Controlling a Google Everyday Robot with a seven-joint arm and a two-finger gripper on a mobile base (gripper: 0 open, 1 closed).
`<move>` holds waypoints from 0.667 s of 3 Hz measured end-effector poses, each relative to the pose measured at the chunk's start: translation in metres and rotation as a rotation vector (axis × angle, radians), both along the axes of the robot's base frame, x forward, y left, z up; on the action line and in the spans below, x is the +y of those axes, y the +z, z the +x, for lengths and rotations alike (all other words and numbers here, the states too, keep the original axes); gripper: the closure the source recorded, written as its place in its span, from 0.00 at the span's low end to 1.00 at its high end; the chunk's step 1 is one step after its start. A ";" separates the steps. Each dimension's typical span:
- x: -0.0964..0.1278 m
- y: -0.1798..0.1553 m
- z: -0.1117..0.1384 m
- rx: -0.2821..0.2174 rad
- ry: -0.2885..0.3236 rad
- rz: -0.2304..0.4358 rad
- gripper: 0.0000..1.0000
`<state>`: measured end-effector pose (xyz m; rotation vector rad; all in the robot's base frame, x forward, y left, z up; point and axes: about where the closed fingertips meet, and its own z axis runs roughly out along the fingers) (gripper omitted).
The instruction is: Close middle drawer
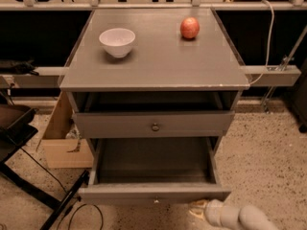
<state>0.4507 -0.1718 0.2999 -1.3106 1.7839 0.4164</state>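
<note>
Grey wooden middle drawer (153, 193), flat front with a small dark knob, is pulled far out of the grey cabinet (153, 66), under the upper drawer (120, 123). Pale gripper (198, 209) sits low, just beside the drawer front's right end. Open or closed: can't tell.

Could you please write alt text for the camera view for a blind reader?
The grey cabinet has its middle drawer pulled far out, with the robot's gripper low by the front's right end. The drawer above is slightly open; a white bowl and a red apple sit on top.
</note>
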 end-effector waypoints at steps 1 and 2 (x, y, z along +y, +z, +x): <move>0.000 0.000 -0.001 0.000 0.000 0.000 1.00; 0.013 0.000 0.036 -0.053 0.031 0.014 1.00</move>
